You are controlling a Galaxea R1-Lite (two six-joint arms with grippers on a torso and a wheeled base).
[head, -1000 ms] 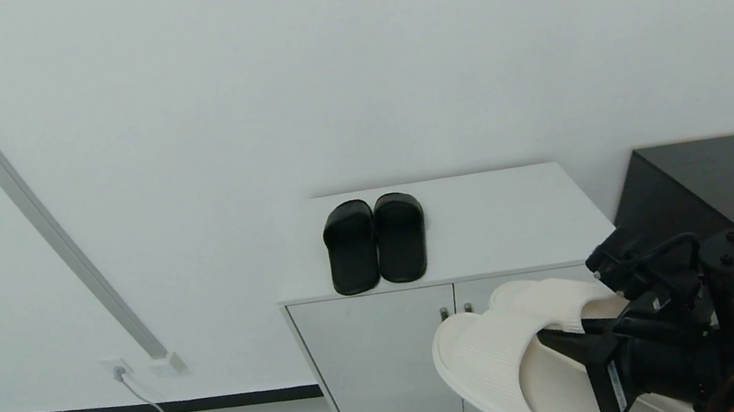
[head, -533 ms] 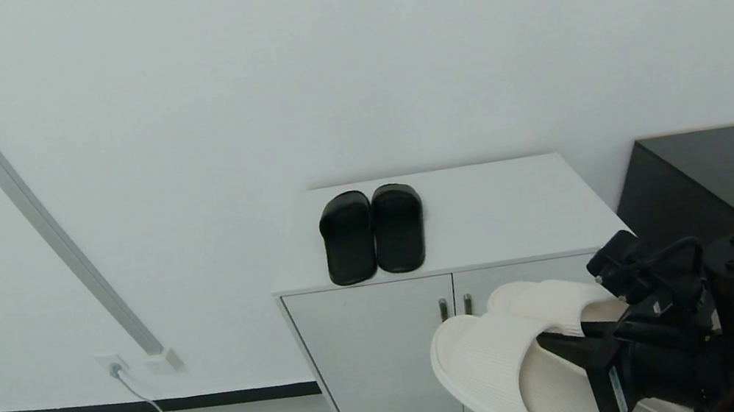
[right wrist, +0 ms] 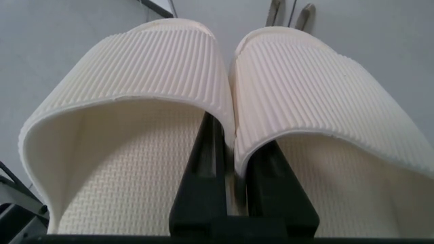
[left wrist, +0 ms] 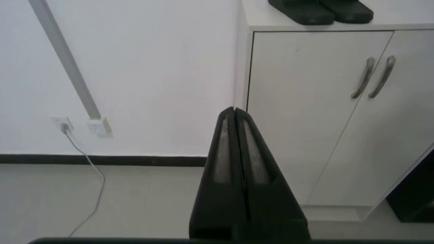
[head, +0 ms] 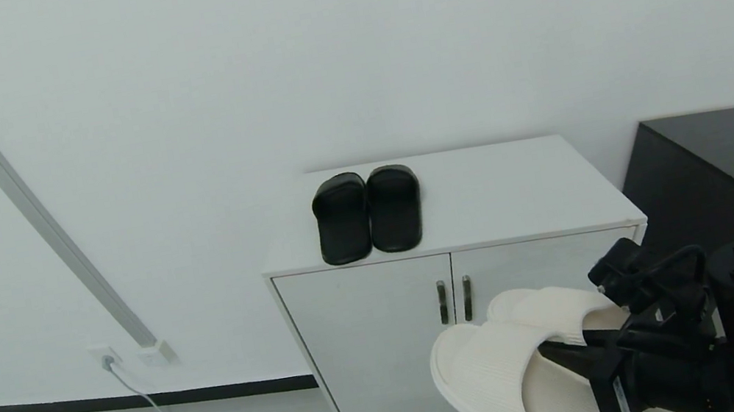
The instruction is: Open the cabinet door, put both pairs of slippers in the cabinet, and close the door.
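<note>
White wall (head: 341, 53) backs a two-door cabinet (head: 377, 353), both doors shut. Against the earlier frames the whole head view has shifted, exposing more door front and the handles (head: 443, 301). The camera moved, not the furniture, so opening is judged still outstanding. Black slippers (head: 368, 213) sit paired on the cabinet top at its front edge. White slippers (head: 492, 371) hang before the right door, their inner walls pinched together by the right gripper (right wrist: 234, 163), nearly closed. Left gripper (left wrist: 235, 142) is fully closed and empty.

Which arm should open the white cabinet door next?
Left. The left gripper is empty, shut, facing the metal bar handles of the white cabinet; the right gripper grips the white ribbed slippers.
</note>
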